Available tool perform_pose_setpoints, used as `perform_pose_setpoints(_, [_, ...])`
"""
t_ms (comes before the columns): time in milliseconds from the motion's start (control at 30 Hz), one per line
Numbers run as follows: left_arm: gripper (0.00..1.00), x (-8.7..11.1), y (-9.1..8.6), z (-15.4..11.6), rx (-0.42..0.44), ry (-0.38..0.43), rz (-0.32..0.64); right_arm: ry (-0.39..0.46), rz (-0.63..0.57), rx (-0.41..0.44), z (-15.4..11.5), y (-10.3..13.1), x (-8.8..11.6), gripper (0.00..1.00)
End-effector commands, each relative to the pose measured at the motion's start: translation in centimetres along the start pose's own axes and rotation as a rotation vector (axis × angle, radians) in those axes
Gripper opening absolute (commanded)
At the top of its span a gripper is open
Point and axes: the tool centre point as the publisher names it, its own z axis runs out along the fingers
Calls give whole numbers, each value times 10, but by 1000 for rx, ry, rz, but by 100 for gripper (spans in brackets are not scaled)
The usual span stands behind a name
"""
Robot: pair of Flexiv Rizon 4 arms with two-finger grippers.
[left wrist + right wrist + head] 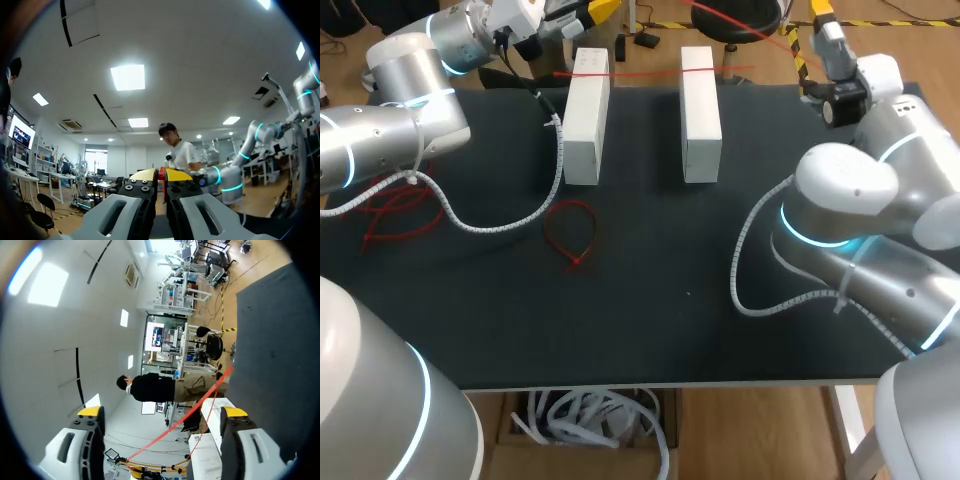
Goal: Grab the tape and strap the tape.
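Left pincer (pixel 161 175): fingers closed, the yellow tips clamping one end of the thin red plastic strap (pixel 161 172).

Right pincer (pixel 162 412): fingers wide apart. The strap passes between them and touches neither finger.

Two white rectangular blocks (pixel 585 120) stand near the far edge of the black counter (pixel 670 300). A looped red tie (pixel 570 235) lies toward its left edge.
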Motion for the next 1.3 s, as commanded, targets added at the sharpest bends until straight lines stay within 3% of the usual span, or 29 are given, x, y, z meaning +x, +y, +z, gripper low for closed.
perform_pose_setpoints(33, [0,-1,1,-1,2,4,-1,-19,5,6,-7,0,3,31])
perform_pose_setpoints(133, [0,-1,1,-1,2,4,-1,-20,-1,14,-9,-1,3,29])
perform_pose_setpoints(233, [0,-1,1,-1,2,4,-1,-23,-12,15,-11,0,2,15])
perform_pose_setpoints(300, [0,-1,1,-1,2,4,-1,-23,-13,16,-12,1,2,24])
perform_pose_setpoints(433, [0,-1,1,-1,2,4,-1,-29,-15,20,-15,1,1,27])
perform_pose_setpoints(533, [0,-1,1,-1,2,4,-1,-34,-21,21,-16,1,0,26])
perform_pose_setpoints(600, [0,-1,1,-1,2,4,-1,-33,-26,13,-16,3,0,17])
perform_pose_setpoints(800, [0,-1,1,-1,2,4,-1,-41,-33,5,-18,7,-3,33])
perform_pose_setpoints(900, [0,-1,1,-1,2,4,-1,-51,-39,-2,-18,9,-5,29])
perform_pose_setpoints(1233, [0,-1,1,-1,2,4,-1,-49,-48,-18,-15,15,-7,34])
perform_pose_setpoints(1300, [0,-1,1,-1,2,4,-1,-50,-54,-18,-14,16,-8,41])
